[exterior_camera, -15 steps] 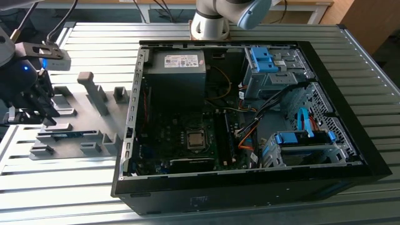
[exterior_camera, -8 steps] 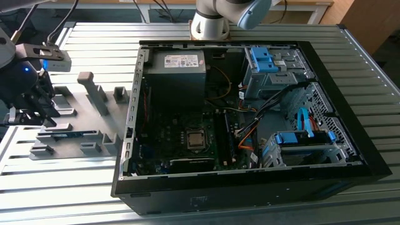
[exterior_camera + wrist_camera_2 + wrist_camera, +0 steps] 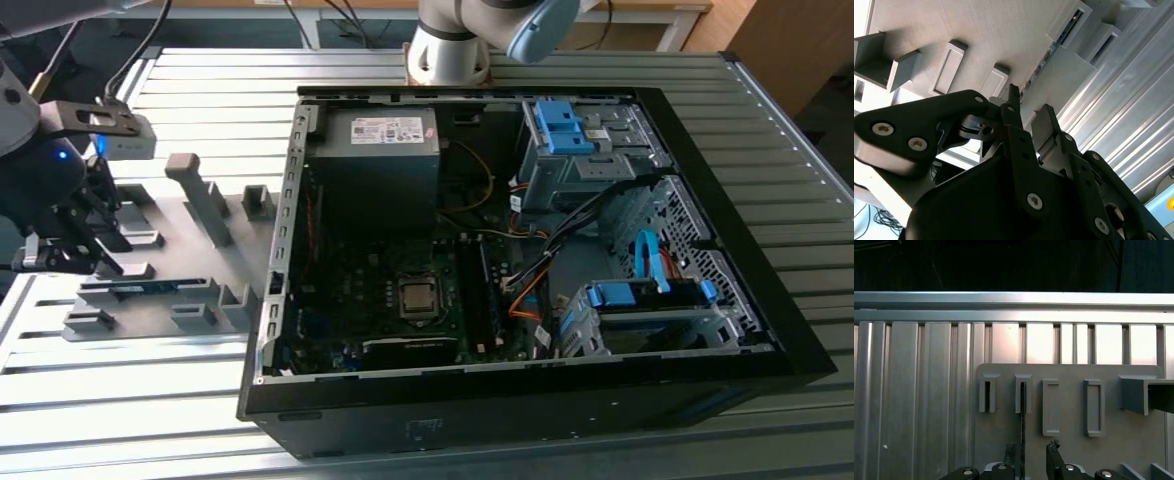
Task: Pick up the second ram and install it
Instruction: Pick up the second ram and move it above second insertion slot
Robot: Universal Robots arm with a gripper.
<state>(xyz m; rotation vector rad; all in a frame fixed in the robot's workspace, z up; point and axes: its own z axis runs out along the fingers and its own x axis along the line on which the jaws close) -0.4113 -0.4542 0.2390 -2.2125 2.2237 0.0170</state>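
Observation:
The second ram stands on edge in the slotted blocks of the grey fixture; in the first wrist view it is a thin dark line running down between my fingertips. In the second wrist view its edge leads from a slotted block toward the fingers. In the exterior view it is a blue-green strip in the fixture's near row. My gripper is open, straddling the board's near end, with one finger close beside it. The exterior view has the gripper low over the fixture's left end.
An open black computer case lies at the exterior view's right, its motherboard, power supply and blue drive brackets exposed. Upright grey blocks rise from the fixture. Ribbed aluminium table surrounds it.

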